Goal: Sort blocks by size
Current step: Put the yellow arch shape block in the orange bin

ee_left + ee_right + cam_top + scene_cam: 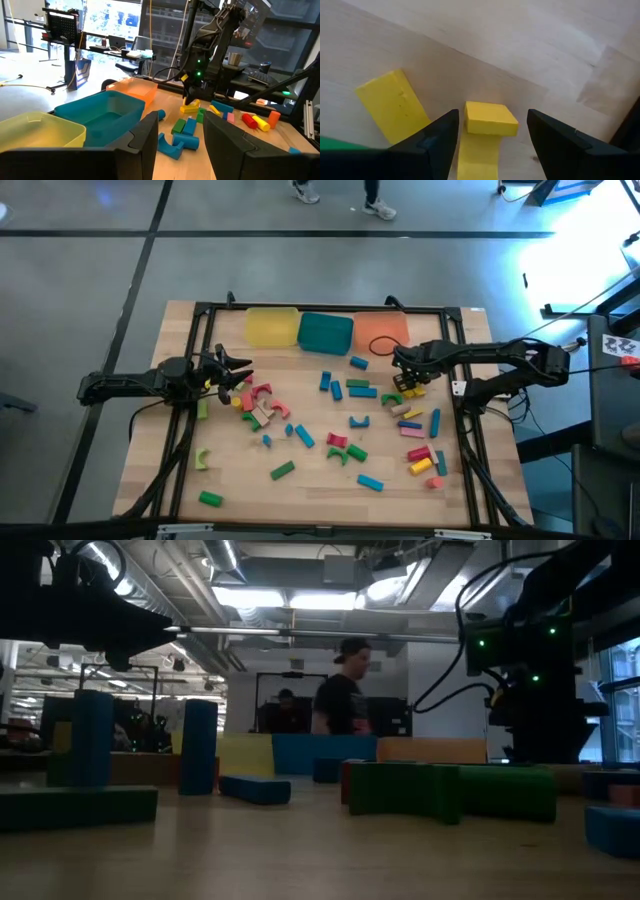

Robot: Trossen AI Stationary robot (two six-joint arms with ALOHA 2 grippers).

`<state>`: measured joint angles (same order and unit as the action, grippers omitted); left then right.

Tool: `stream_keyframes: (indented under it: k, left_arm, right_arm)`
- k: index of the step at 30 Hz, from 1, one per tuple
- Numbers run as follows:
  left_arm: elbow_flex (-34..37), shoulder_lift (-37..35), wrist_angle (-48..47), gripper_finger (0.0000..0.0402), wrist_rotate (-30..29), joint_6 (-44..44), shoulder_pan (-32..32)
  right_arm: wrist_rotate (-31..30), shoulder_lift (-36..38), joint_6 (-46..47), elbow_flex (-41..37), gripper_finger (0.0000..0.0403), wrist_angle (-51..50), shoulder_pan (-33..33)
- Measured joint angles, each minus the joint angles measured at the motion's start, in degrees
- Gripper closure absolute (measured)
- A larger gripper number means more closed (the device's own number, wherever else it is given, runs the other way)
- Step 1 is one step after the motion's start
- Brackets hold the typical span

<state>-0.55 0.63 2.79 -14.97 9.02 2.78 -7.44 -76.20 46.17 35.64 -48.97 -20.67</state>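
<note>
Blocks point(352, 423), small and many-coloured, litter the table; right gripper point(490, 131) straddles a yellow bar point(489, 120), left gripper point(181, 142) parted.

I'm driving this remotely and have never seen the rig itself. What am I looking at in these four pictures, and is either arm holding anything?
Two dark robot arms work at a wooden table. One picture looks straight down from above, one looks level across the tabletop, and each arm carries a wrist camera. Small coloured blocks lie scattered on the table; a yellow tray, a teal tray and an orange tray sit along the far edge. The left gripper hangs near a cluster of blocks, open and empty. The right gripper is open around the end of a yellow block, with a second yellow block beside it. Its fingers do not appear to be clamping it.
</note>
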Motion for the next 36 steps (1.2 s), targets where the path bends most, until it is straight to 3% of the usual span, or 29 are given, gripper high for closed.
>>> stream_keyframes:
  k: [12, 26, 36]
  left_arm:
    - [0.0, 0.0, 0.0, 0.0267, 0.0, 0.0, 0.0]
    - [0.0, 0.0, 0.0, 0.0267, 0.0, 0.0, 0.0]
    - [0.0, 0.0, 0.0, 0.0267, 0.0, 0.0, 0.0]
  right_arm:
    - [1.5, 0.2, 0.0, -2.3, 0.0264, 2.8, 0.0]
    - [1.5, 0.0, -8.5, 4.4, 0.0264, 10.4, 0.0]
    - [-1.1, 0.0, -20.1, 10.1, 0.026, 26.7, 0.0]
